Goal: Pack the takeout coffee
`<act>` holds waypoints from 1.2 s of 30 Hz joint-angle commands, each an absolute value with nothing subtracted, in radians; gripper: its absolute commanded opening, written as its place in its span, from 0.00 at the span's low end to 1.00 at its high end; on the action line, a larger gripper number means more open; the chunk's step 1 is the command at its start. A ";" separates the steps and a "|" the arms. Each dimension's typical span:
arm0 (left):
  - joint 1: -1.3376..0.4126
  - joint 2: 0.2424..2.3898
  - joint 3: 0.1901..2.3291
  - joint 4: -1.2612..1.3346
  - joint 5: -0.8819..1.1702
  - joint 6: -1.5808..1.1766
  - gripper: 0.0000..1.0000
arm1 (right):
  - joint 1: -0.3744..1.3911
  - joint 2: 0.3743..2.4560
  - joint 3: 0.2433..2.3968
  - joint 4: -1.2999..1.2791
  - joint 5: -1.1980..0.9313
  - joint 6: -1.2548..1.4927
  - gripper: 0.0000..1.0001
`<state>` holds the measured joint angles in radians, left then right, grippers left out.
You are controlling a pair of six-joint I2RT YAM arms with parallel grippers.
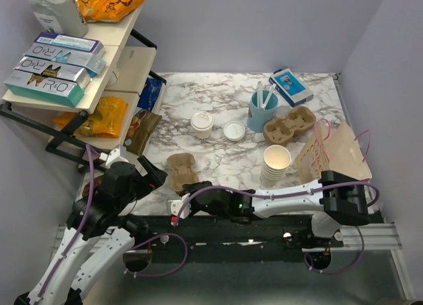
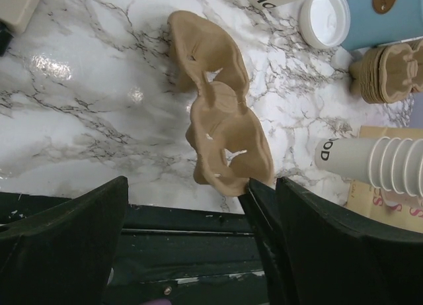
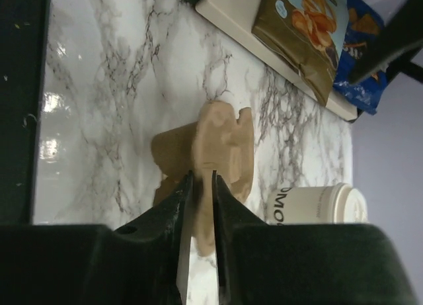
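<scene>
— The right gripper (image 3: 198, 186)?
— Jaws clenched on the pulp carrier (image 3: 221, 146), at its near rim, probably to position it for loading. The left gripper (image 2: 188, 199) waits beside the carrier, jaws released.
— And the takeout coffee (image 1: 201, 124)?
— Upright on the desk (image 1: 225, 163), beyond the carrier and apart from it.

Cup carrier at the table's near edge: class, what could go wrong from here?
1. The right gripper pinches only the thin rim of the cup carrier, so the card may bend or slip out.
2. The open left gripper hangs close by; the two might collide.
3. A swing of the carrier could topple the takeout coffee.
</scene>
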<state>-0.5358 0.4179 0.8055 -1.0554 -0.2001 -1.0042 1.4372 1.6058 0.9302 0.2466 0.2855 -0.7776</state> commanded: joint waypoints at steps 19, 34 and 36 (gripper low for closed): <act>-0.529 0.439 0.764 -0.933 -0.074 -0.942 0.99 | 1.131 1.077 1.166 -0.751 0.754 0.377 1.00; -0.531 0.514 0.733 -0.850 -0.025 -0.888 0.99 | 0.780 0.820 1.287 -1.144 0.945 0.512 0.99; -0.531 0.517 0.732 -0.844 -0.021 -0.884 0.99 | 0.735 0.844 1.299 -1.160 0.911 0.500 0.98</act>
<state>-0.5358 0.5049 0.7433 -0.8867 -0.0586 -0.9108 0.8108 0.8024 1.2675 -1.0798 0.9123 0.5060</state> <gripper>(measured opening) 0.990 0.986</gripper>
